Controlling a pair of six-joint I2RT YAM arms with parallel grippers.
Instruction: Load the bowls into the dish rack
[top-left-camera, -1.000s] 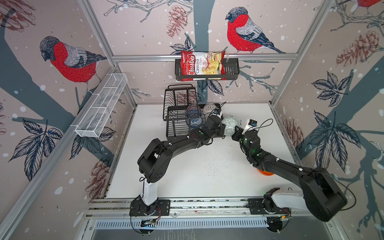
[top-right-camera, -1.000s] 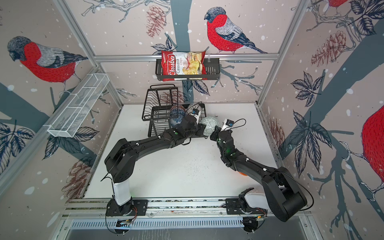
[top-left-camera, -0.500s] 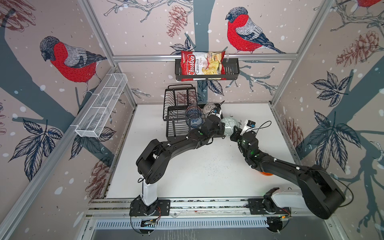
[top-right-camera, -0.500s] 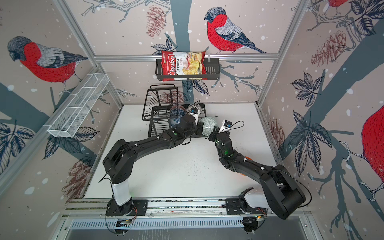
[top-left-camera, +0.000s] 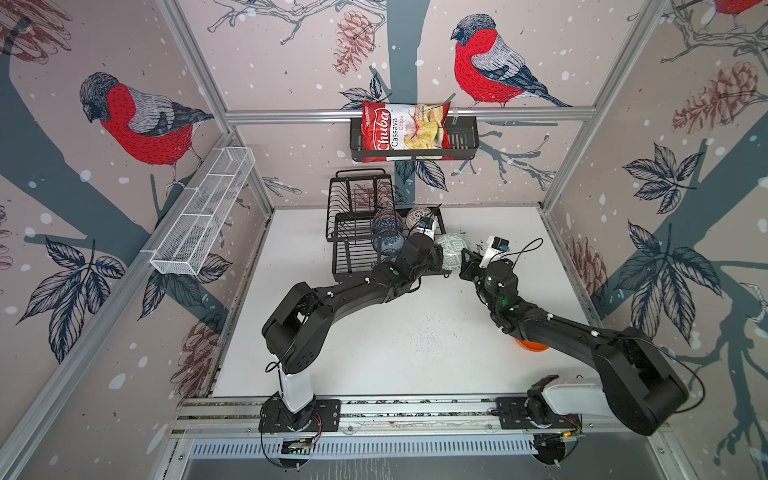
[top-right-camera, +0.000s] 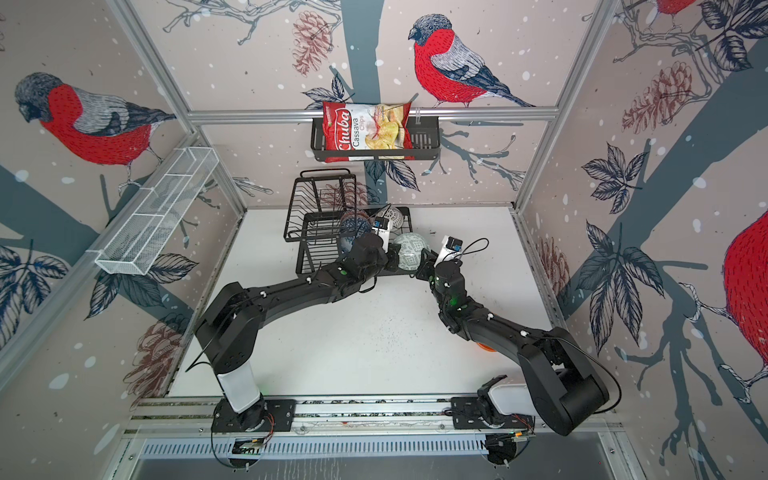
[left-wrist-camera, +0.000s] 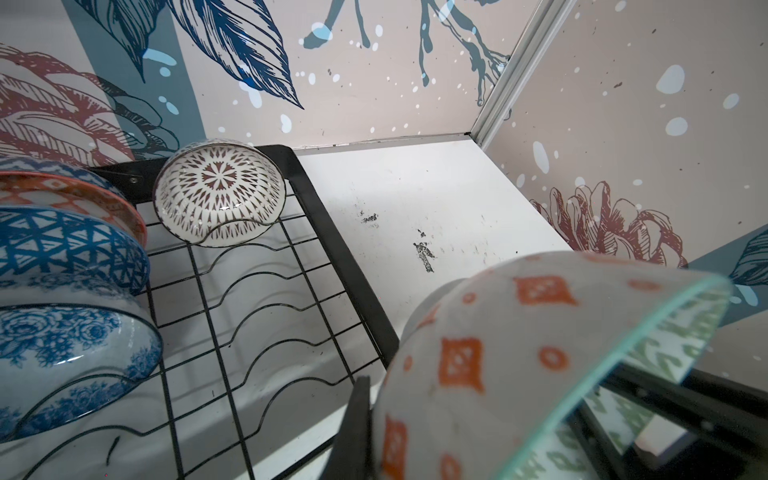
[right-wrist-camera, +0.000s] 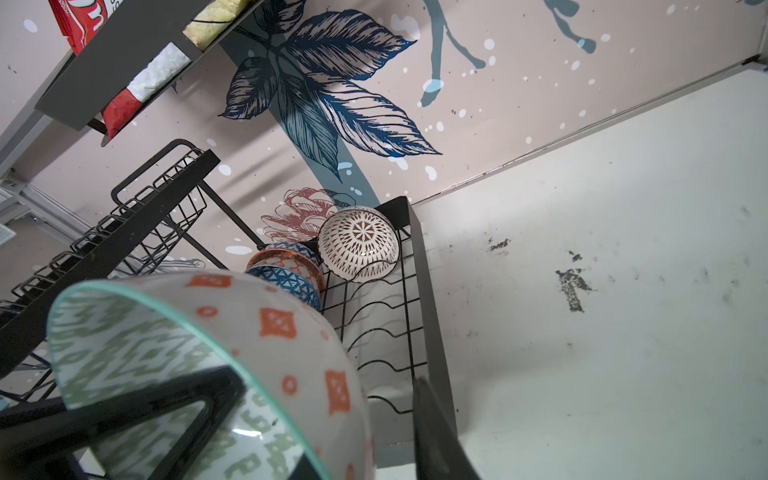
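The grey-green bowl (top-left-camera: 453, 254) (top-right-camera: 409, 253) with orange marks hangs tilted on edge just right of the dish rack (top-left-camera: 345, 254) (top-right-camera: 305, 253). My left gripper (top-left-camera: 441, 264) is shut on its wall; one finger (left-wrist-camera: 357, 432) presses the bowl's (left-wrist-camera: 519, 353) outside. My right gripper (top-left-camera: 467, 264) straddles the opposite wall, open: the outer finger (right-wrist-camera: 436, 436) stands off the bowl (right-wrist-camera: 270, 345), the other sits inside. In the rack stand a white radial bowl (left-wrist-camera: 220, 191), a salmon bowl (left-wrist-camera: 62, 191), a blue geometric bowl (left-wrist-camera: 70, 245) and a blue floral bowl (left-wrist-camera: 70, 345).
An orange bowl (top-left-camera: 532, 345) lies on the table, mostly hidden under my right arm. A black basket with a chips bag (top-left-camera: 405, 131) hangs on the back wall above the rack's raised tier (top-left-camera: 361, 191). A white mesh tray (top-left-camera: 203, 212) is on the left wall.
My left gripper has shut on the grey-green bowl. My right gripper, shut on it before, has now parted its jaws. Both grippers and the bowl drifted slightly toward the rack.
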